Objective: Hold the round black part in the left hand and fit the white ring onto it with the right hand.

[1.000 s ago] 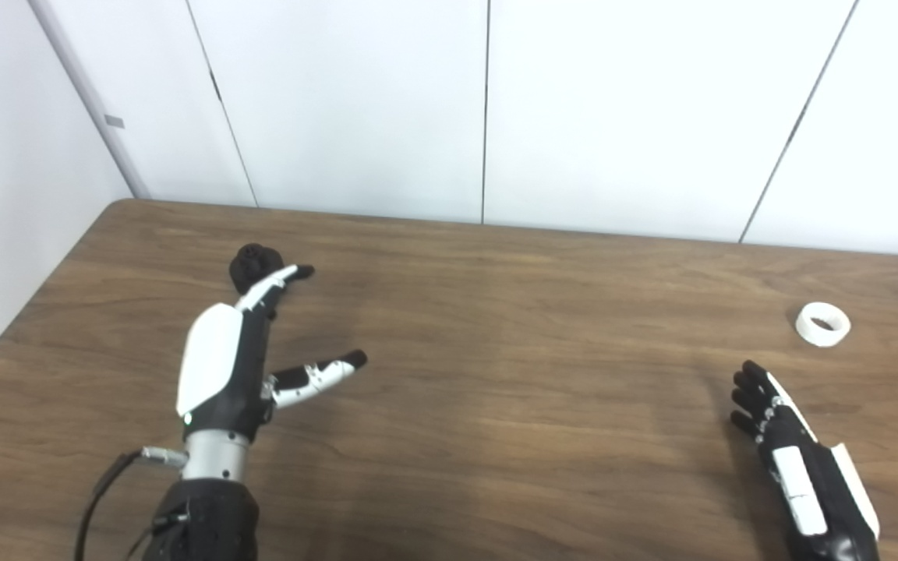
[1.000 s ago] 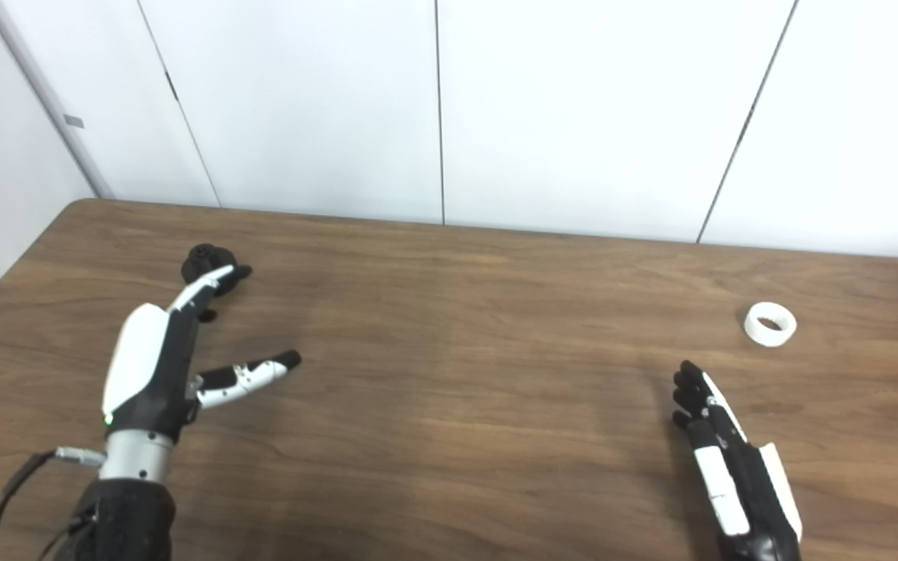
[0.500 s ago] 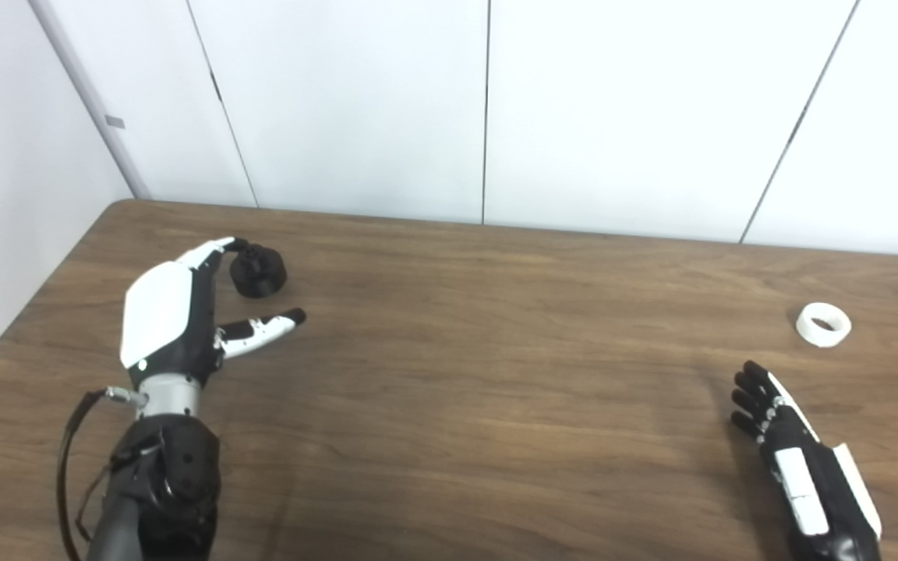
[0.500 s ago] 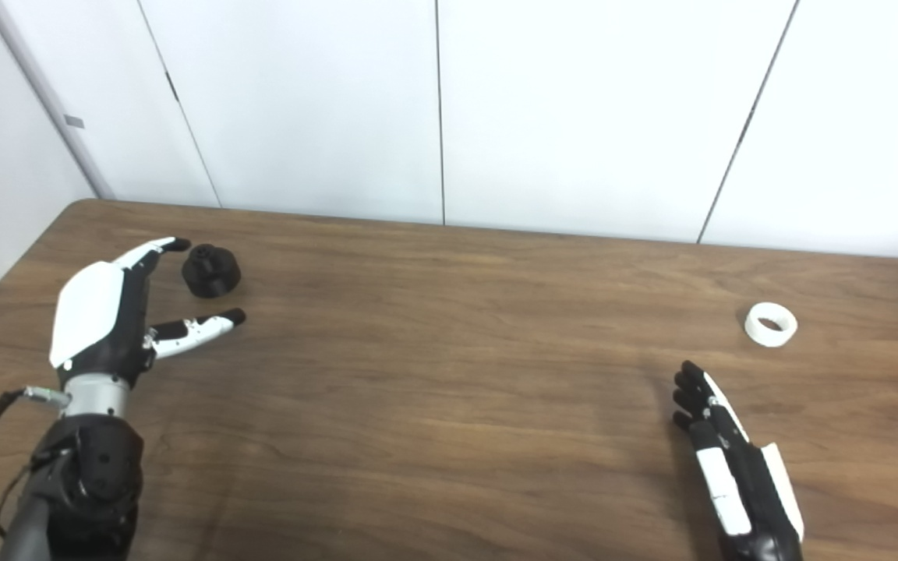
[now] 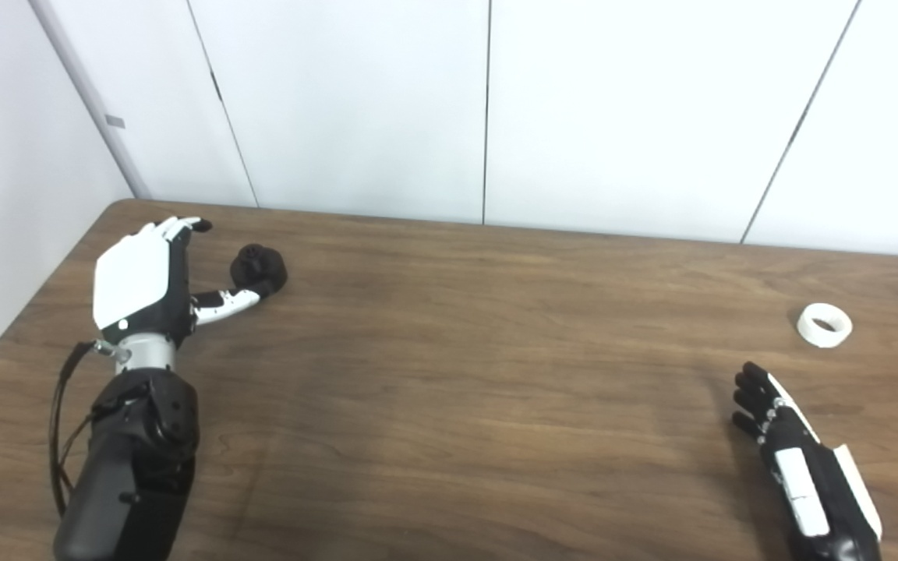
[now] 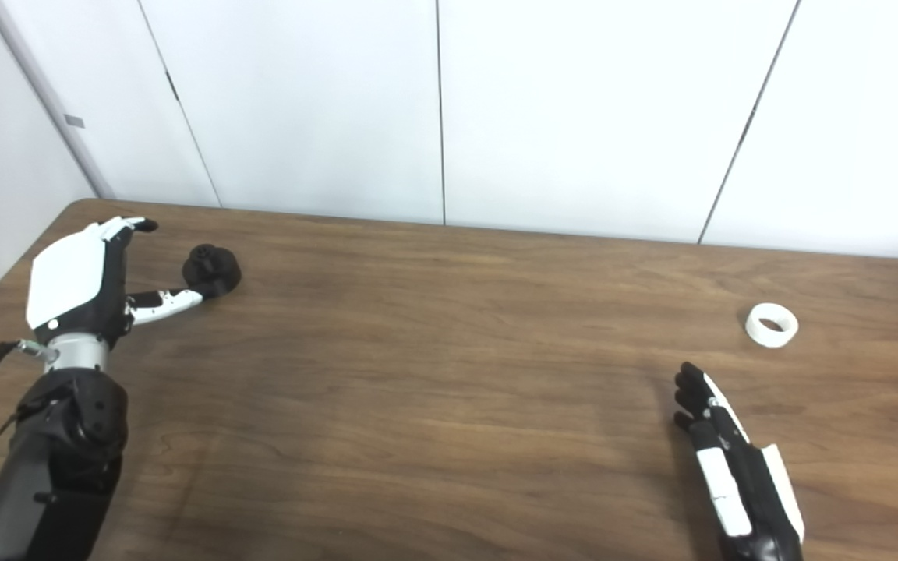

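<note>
Your left hand point(image 5: 141, 284) is spread, empty; thumb tip just touches the black part point(image 5: 258, 267) w/o wrapping it. Close now & you'll likely knock it away. Right hand point(image 5: 800, 467) lies empty, fingers loosely apart, short of the white ring point(image 5: 824, 324).

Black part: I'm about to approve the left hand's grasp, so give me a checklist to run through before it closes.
1. Left hand open, fingers apart: ok.
2. Round black part upright on the table: ok.
3. Part between fingers and thumb: not ok, only the thumb tip is near it.
4. Thumb touching the part: cannot tell.
5. White ring free on the table: ok.
6. Right hand clear of the ring: ok.
</note>
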Available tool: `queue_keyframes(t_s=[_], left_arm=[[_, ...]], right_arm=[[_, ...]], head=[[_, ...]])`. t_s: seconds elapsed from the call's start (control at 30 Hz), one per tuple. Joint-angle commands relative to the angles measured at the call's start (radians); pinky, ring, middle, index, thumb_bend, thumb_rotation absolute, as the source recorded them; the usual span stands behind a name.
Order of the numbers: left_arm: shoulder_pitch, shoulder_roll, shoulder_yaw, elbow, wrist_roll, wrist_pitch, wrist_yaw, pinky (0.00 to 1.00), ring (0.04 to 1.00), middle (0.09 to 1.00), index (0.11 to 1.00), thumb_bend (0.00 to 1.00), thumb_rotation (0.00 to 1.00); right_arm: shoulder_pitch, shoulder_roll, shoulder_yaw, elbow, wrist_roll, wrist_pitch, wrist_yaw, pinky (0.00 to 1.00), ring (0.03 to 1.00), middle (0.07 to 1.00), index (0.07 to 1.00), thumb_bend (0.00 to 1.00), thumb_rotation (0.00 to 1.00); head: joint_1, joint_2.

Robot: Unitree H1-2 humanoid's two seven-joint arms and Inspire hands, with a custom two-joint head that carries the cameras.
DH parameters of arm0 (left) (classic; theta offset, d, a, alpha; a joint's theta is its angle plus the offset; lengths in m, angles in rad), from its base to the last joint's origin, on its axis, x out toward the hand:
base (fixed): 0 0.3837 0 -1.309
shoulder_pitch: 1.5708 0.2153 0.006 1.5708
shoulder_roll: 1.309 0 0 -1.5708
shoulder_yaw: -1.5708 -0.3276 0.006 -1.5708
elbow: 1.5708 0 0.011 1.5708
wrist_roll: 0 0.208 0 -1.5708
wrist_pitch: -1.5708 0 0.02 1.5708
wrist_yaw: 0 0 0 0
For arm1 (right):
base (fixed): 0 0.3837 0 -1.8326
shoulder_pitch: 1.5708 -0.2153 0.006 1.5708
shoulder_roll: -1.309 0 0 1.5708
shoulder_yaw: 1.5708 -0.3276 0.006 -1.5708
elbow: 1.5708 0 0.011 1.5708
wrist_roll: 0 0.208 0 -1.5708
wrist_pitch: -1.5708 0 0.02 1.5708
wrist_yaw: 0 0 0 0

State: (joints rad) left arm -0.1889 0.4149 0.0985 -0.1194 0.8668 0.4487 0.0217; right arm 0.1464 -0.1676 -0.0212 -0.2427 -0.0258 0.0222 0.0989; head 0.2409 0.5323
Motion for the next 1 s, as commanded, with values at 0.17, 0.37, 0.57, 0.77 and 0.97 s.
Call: queue_keyframes(t_s=[0.17, 0.37, 0.57, 0.77, 0.97], left_arm=[[-0.096, 0.038, -0.020, 0.098, -0.004, 0.001, 0.028, 0.98, 0.945, 0.915, 0.842, 0.91, 0.38], [-0.133, 0.028, -0.028, 0.180, -0.043, 0.014, 0.015, 1.00, 0.960, 0.925, 0.848, 0.93, 0.41], [-0.153, 0.006, -0.028, 0.249, -0.093, 0.019, 0.021, 1.00, 0.959, 0.927, 0.851, 0.95, 0.43], [-0.163, 0.009, -0.042, 0.302, -0.106, 0.019, 0.033, 0.99, 0.960, 0.925, 0.842, 0.94, 0.42], [-0.190, 0.010, -0.041, 0.369, -0.141, 0.014, 0.062, 1.00, 0.954, 0.913, 0.829, 0.93, 0.42]], right_arm=[[-0.001, -0.005, 0.000, -0.013, -0.005, -0.007, 0.000, 0.90, 0.924, 0.927, 0.924, 0.65, 0.95], [0.002, -0.004, 0.000, -0.018, -0.001, -0.002, 0.000, 0.90, 0.921, 0.921, 0.925, 0.64, 0.96], [0.003, 0.001, 0.001, -0.019, -0.001, -0.011, -0.002, 0.89, 0.918, 0.920, 0.923, 0.64, 0.95], [0.003, 0.000, 0.002, -0.022, -0.011, -0.006, -0.008, 0.88, 0.912, 0.919, 0.923, 0.66, 0.96], [0.004, -0.002, 0.004, -0.028, -0.001, 0.000, -0.006, 0.88, 0.903, 0.911, 0.922, 0.65, 0.96]], head=[[-0.002, 0.003], [-0.005, 0.006], [-0.011, 0.009], [-0.013, 0.007], [-0.015, 0.006]])
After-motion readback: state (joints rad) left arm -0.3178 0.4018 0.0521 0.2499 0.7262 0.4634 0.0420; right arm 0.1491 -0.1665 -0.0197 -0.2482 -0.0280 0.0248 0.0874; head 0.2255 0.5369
